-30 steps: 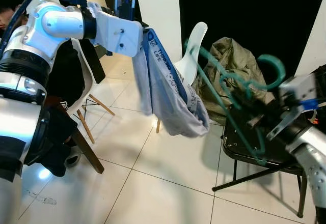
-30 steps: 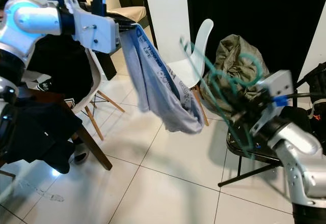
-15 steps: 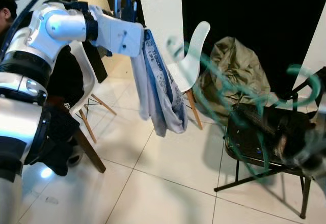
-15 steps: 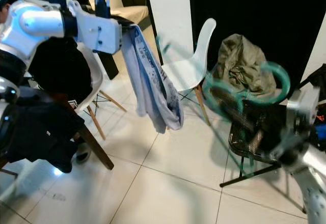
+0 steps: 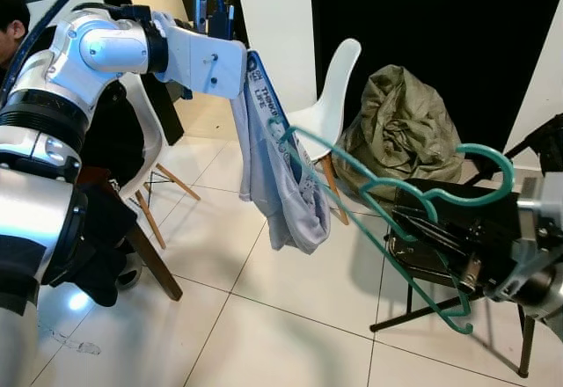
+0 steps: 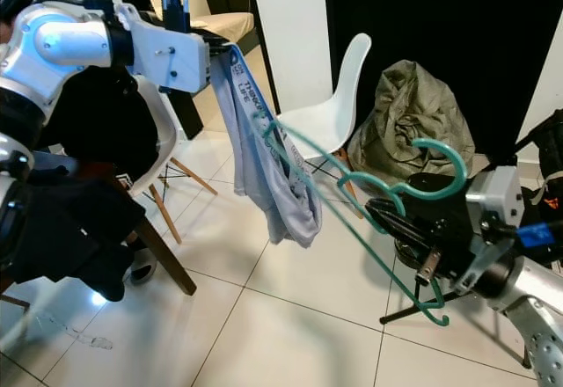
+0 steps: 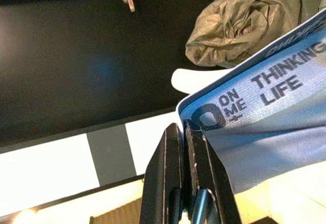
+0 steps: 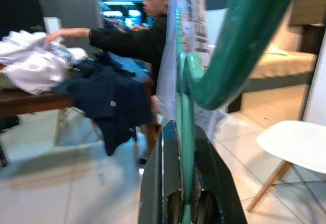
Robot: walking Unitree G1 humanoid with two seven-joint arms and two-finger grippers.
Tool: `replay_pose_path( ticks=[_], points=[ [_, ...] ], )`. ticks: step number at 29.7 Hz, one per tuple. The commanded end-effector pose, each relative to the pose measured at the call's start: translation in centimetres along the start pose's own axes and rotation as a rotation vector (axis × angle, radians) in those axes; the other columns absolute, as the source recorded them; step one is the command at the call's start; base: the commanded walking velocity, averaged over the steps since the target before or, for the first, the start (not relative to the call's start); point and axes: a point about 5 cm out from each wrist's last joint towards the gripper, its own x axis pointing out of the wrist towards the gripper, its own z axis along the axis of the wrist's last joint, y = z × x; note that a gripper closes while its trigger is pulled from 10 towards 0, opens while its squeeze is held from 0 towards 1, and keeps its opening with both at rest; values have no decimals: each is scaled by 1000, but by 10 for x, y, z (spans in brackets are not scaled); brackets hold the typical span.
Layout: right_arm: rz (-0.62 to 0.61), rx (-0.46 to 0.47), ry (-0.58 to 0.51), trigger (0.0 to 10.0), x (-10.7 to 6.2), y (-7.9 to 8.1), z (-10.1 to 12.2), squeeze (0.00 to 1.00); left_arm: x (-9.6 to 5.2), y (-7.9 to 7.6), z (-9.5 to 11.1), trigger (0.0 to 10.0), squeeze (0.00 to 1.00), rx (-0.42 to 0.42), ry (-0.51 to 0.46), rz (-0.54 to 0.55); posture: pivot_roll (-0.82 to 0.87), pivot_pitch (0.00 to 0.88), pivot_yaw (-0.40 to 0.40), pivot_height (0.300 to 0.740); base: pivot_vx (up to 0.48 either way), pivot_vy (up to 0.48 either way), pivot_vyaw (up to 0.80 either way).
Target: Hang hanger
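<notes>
A pale blue-grey garment (image 5: 280, 180) with a printed blue band hangs from my raised left gripper (image 7: 184, 130), which is shut on the band's edge. My right gripper (image 6: 387, 220), low at the right, is shut on a green plastic hanger (image 6: 440, 146) near its neck. The hook curves up over the gripper. One long arm of the hanger reaches left, and its tip (image 5: 290, 132) lies against the garment. In the right wrist view the green hanger (image 8: 186, 96) runs between the black fingers (image 8: 170, 158) toward the cloth.
A white chair (image 5: 338, 83) stands behind the garment. A black folding chair (image 5: 413, 259) sits under my right arm, an olive jacket (image 5: 405, 123) heaped beside it. A person (image 5: 12, 9) sits at far left near dark clothes (image 6: 62, 220) on wooden furniture.
The hanger was a blur clear of the garment and has come left and lower, its arm tip at the cloth now. The garment dropped from a stretched sling to hanging loose.
</notes>
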Motion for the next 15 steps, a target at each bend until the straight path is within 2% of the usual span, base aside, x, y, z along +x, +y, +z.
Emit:
replay_pose_path(
  ticks=[1, 5, 15],
  points=[
    [-35, -14, 23, 10000, 3, -5, -1, 0, -5, 1, -4, 10000, 0, 5, 24, -14, -57, 6, 158, 740, 0, 0, 0],
    [-60, -27, 22, 10000, 2, -9, 1, 0, -5, 2, -3, 10000, 0, 10, 15, -14, -58, 6, 157, 740, 0, 0, 0],
    [-53, -27, 44, 10000, 2, -7, 0, 0, -5, 3, -1, 10000, 0, 17, 2, -13, -57, 6, 161, 740, 0, 0, 0]
  ],
)
